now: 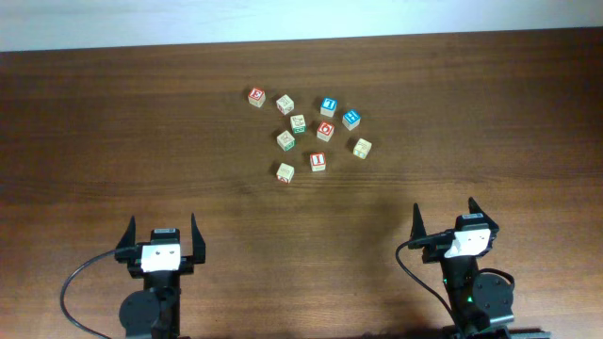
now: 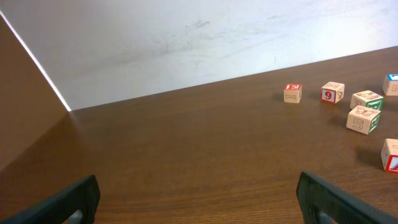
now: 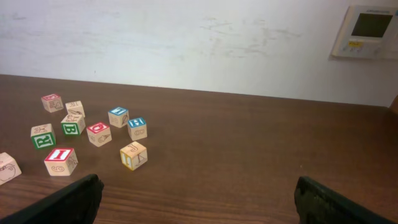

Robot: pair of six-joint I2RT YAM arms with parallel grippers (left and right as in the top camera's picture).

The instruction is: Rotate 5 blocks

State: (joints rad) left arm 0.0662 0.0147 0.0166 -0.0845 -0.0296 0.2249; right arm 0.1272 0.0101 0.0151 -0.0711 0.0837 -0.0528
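Several small wooden alphabet blocks lie scattered at the far middle of the table, among them a red-topped one [image 1: 256, 96], a blue-topped one [image 1: 328, 104] and a plain beige one [image 1: 285, 172]. My left gripper [image 1: 162, 226] is at the near left, open and empty, well short of the blocks. My right gripper [image 1: 445, 209] is at the near right, also open and empty. The left wrist view has my left gripper [image 2: 199, 199] over bare wood, with blocks [image 2: 364, 118] far right. The right wrist view has my right gripper [image 3: 199, 196] with a beige block [image 3: 134, 155] ahead left.
The dark wooden table [image 1: 113, 141] ends at a white wall at the back. A wall-mounted control panel [image 3: 367, 31] is at the upper right of the right wrist view. Black cables loop beside both arm bases.
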